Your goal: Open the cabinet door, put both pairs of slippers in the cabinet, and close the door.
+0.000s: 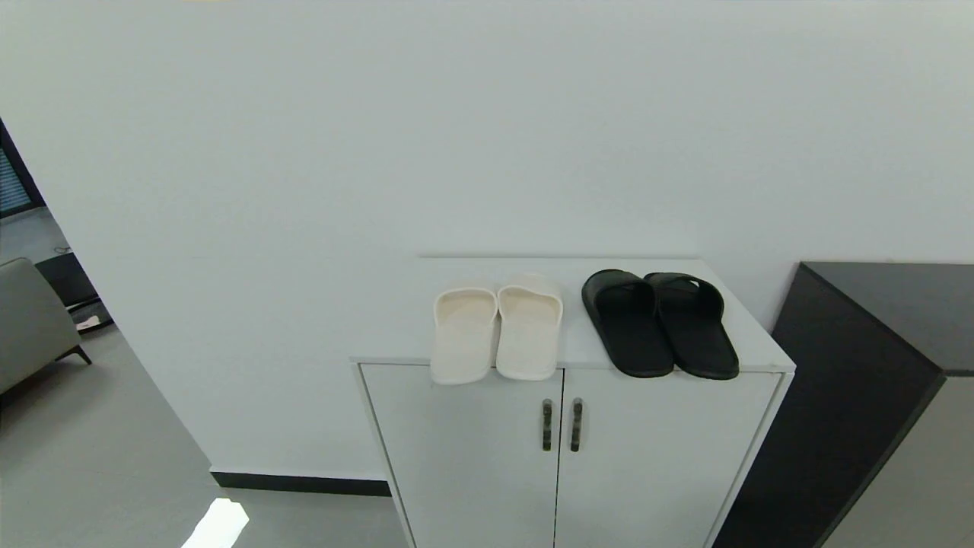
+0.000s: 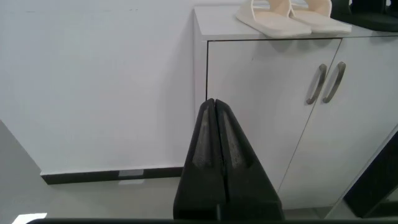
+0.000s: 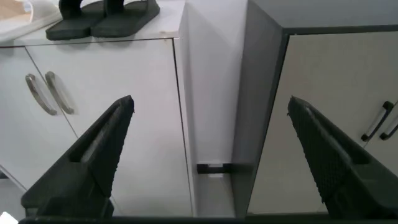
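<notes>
L pincer (image 2: 215, 109) was closed, fingers pressed together, holding nothing, facing the left front corner of the white cabinet (image 1: 472, 457). R pincer (image 3: 209, 104) was wide open and empty, facing the narrow gap btw. the cabinet's right side and the dark cabinet (image 1: 852, 396) next to it. Both were well apart from the slippers.

White slippers (image 1: 496, 331) and black slippers (image 1: 658, 323) sat side by side on the cabinet top, white pair on the left, black on the right, toes to the wall. Heels were at the front edge, w/ one white heel hanging slightly over. Both doors were shut, w/ the two handles (image 1: 561, 424) side by side at the centre seam.

Open floor (image 1: 114, 457) lay left of the cabinet, w/ a grey chair (image 1: 27, 320) far off. On the right, the dark cabinet stood close alongside.
</notes>
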